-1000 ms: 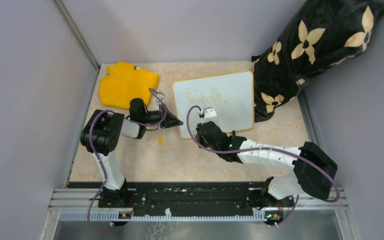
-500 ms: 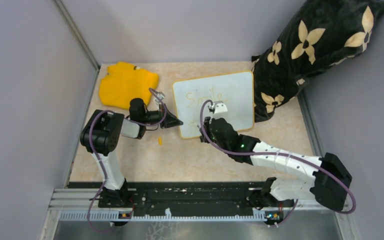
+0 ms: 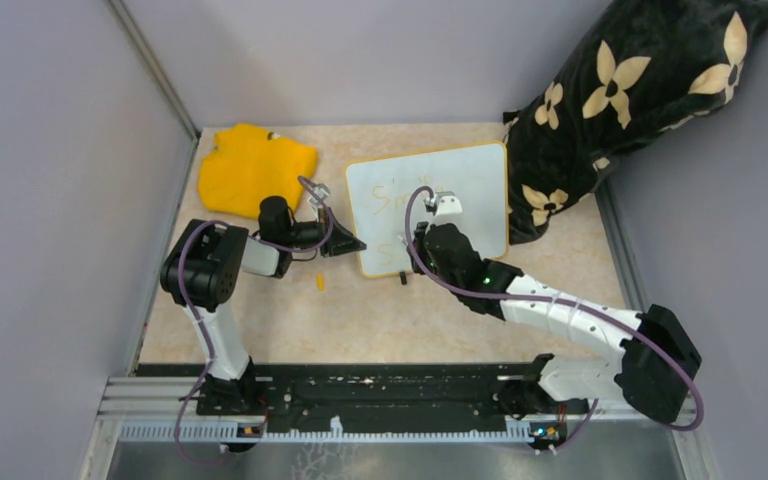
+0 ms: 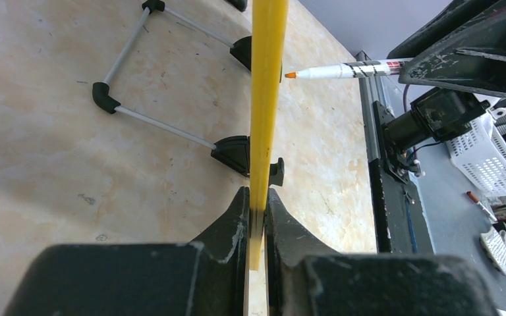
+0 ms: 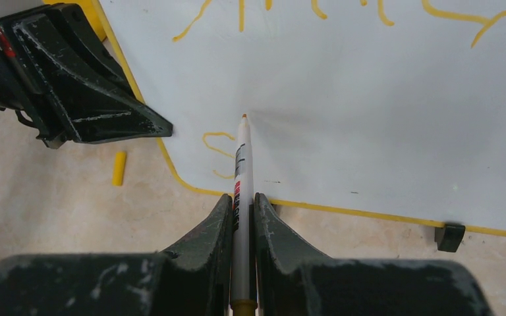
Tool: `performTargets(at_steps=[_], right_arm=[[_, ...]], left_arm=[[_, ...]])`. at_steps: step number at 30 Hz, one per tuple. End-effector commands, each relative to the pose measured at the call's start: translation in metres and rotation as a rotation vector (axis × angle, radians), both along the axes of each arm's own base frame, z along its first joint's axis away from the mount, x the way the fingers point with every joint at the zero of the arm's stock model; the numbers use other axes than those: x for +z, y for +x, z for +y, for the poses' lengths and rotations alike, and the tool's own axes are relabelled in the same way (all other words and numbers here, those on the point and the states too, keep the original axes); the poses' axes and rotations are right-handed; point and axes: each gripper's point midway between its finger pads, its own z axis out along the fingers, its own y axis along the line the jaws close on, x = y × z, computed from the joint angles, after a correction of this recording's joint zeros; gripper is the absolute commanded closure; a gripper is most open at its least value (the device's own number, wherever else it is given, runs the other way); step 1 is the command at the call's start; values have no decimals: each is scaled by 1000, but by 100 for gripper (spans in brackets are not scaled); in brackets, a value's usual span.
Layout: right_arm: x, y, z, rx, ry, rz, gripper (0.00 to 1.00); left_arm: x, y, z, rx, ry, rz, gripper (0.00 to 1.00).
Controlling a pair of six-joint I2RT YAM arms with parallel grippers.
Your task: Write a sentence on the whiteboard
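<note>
The whiteboard (image 3: 480, 190) stands propped on its black clip feet (image 5: 449, 236) at mid-table, far half, btwn the yellow cloth (image 3: 255, 165) and the black flowered pillow (image 3: 620, 90). The sentence (image 5: 342, 10) is partly there: one line of yellow-orange letters runs across the upper board. It's half hidden by the arm in the top view and cut off in the right wrist view, so I can't read it whole. Below it, near the lower-left corner, only one S-like curl (image 5: 219, 148) is drawn. So approx: 1st line done, 2nd line barely begun, most of its words left to write. The marker (image 5: 242, 171) points at the board just right of the curl, tip at or just off the surface; can't tell if it's touching. The right gripper (image 5: 240, 204) has its jaws pinched tight on the marker barrel, no gap. The left gripper (image 4: 257, 204) is clamped on the board's yellow rim at the lower left edge, steadying it. A small yellow cap (image 3: 320, 282) lies on the table (image 3: 360, 320) just in front, w/ nothing touching it.
</note>
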Motion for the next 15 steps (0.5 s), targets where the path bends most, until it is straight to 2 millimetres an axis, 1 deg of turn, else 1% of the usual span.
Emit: performTargets(at_steps=[1, 8, 15], right_arm=[[27, 15, 9, -5, 59, -51, 100], [13, 18, 8, -3, 37, -26, 100], [-4, 10, 1, -12, 28, 7, 100]], left_arm=[[-8, 2, -1, 22, 21, 44, 100], [-10, 2, -1, 21, 24, 47, 100], [-11, 2, -1, 21, 27, 51, 100]])
